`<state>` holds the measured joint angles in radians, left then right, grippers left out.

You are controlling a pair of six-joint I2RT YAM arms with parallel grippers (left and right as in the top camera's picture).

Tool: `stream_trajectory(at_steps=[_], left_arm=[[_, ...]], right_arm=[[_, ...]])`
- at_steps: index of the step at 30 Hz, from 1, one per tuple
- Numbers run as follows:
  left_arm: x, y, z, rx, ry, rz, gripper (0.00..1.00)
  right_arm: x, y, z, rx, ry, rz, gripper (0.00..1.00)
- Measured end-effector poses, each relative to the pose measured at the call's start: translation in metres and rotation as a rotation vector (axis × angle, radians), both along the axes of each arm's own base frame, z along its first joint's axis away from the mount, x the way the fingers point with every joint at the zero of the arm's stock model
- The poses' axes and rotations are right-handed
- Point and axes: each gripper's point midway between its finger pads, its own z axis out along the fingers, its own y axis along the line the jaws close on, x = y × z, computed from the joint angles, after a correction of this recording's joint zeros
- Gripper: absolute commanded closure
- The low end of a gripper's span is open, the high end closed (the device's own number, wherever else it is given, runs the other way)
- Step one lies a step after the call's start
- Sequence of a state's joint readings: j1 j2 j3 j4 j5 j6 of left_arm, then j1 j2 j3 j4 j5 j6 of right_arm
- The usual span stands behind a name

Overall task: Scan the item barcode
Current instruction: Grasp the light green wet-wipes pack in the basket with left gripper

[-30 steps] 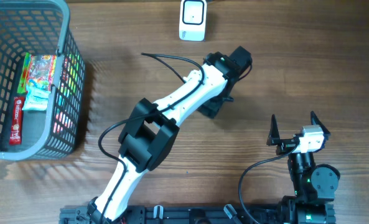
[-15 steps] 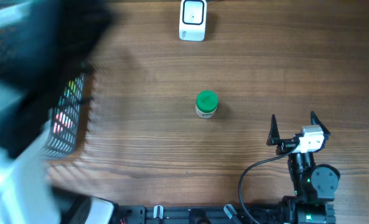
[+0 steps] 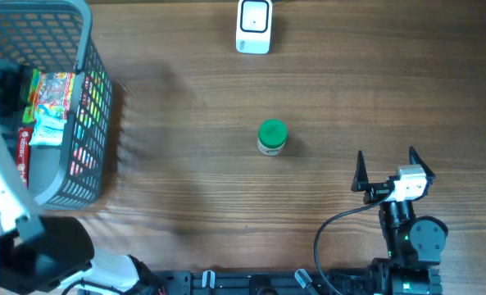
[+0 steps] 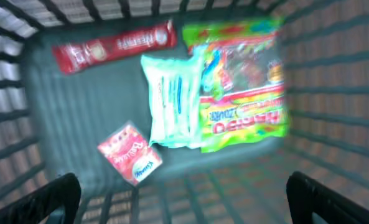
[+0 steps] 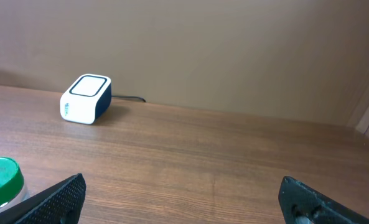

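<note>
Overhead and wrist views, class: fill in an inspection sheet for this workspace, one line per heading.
Surface: wooden table, brown grain.
Job's things: green-lidded jar upright mid-table; white scanner at the far edge, apart from it.
Clutter: grey basket at the left, holding a candy bag, white packet, red bar and small red packet.
Grippers: left gripper open above the basket; right gripper open, holding nothing.
Cables: black cable looping by the right arm.
Surroundings: plain tan wall.
</note>
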<state>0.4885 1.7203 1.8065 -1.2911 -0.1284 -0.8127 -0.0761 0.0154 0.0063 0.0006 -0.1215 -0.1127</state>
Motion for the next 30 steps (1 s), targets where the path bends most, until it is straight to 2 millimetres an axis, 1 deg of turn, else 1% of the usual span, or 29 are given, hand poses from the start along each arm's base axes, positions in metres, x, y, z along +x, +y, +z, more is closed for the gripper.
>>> stream_trajectory(at_steps=[1,2,4,5,6,8,10,14,15,18,19,20,21,22,24,27,28,29,30], left_arm=[[0.003,-0.001,-0.030,-0.023,0.016,-0.006,0.00],[0.003,-0.003,-0.056,-0.043,0.034,-0.009,0.00],[-0.001,-0.009,-0.108,-0.078,0.061,-0.015,0.00],[-0.003,-0.011,-0.121,-0.086,0.067,-0.016,0.00],[0.001,-0.009,-0.135,-0.074,0.037,-0.019,0.00],[0.000,-0.010,-0.155,-0.073,0.036,-0.021,0.00],[0.000,-0.008,-0.167,-0.064,0.047,-0.017,0.00],[0.009,0.010,-0.180,0.006,0.050,-0.002,0.00],[0.013,0.014,-0.183,0.021,0.045,-0.004,0.08],[0.018,0.022,-0.194,0.058,0.058,-0.017,0.57],[0.020,0.024,-0.195,0.067,0.057,-0.020,0.69],[0.020,0.025,-0.196,0.073,0.060,-0.022,0.87],[0.020,0.026,-0.197,0.078,0.065,-0.027,0.95],[0.020,0.026,-0.196,0.079,0.063,-0.027,0.96],[0.023,0.028,-0.191,0.087,0.055,-0.033,0.96],[0.016,0.023,-0.183,0.064,0.091,-0.037,0.96],[0.010,0.020,-0.176,0.045,0.114,-0.040,0.96],[0.007,0.017,-0.164,0.033,0.129,-0.042,0.96],[0.011,0.018,-0.133,0.046,0.099,-0.042,0.96]], right_arm=[[0.000,0.000,0.000,0.000,0.000,0.000,0.00],[0.000,0.000,0.000,0.000,0.000,0.000,0.00],[0.000,0.000,0.000,0.000,-0.001,0.000,0.01],[0.000,0.000,0.000,0.000,0.000,0.000,0.00],[0.000,0.000,0.000,0.000,-0.001,0.000,0.00],[0.000,0.000,0.000,0.000,0.000,0.000,0.00],[0.000,0.000,0.000,0.000,0.000,0.000,0.00],[0.000,0.000,0.000,0.000,0.000,0.000,0.00],[0.000,0.000,0.000,0.000,0.000,0.000,0.00],[0.000,0.000,0.000,0.000,0.000,0.000,0.00],[0.000,0.000,0.000,0.000,0.000,0.000,0.00],[0.000,0.000,0.000,0.000,0.000,0.000,0.00],[0.000,0.000,0.000,0.000,0.000,0.000,0.00],[0.000,0.000,0.000,0.000,0.000,0.000,0.00],[0.000,0.000,0.000,0.000,0.000,0.000,0.00],[0.000,0.000,0.000,0.000,0.000,0.000,0.00],[0.000,0.000,0.000,0.000,0.000,0.000,0.00],[0.000,0.000,0.000,0.000,0.000,0.000,0.00],[0.000,0.000,0.000,0.000,0.000,0.000,0.00]])
